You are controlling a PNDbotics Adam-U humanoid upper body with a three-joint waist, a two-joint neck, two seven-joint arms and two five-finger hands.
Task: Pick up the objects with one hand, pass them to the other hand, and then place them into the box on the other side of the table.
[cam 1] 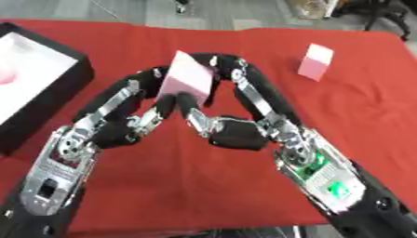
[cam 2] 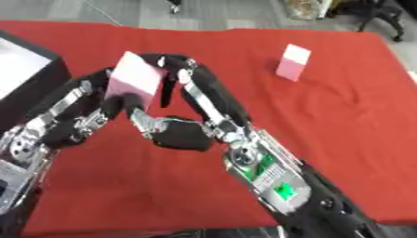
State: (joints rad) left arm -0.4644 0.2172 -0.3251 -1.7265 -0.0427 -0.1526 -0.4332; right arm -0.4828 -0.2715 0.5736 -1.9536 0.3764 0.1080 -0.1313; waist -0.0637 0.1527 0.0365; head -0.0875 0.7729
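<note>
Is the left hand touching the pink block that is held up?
Touching: in the left eye view the left hand has fingers against the pink block.

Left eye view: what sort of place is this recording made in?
Probably a lab or office workspace: a table under a red cloth, grey floor beyond its far edge, and what looks like an office chair base. Both hands, left and right, hold a pink block.

At mid-table, a block (cam 1: 190, 76) sits raised between the left hand (cam 1: 134, 109) and right hand (cam 1: 232, 116), with a box (cam 1: 36, 79) at the left edge and a second block (cam 1: 315, 62) far right.
</note>
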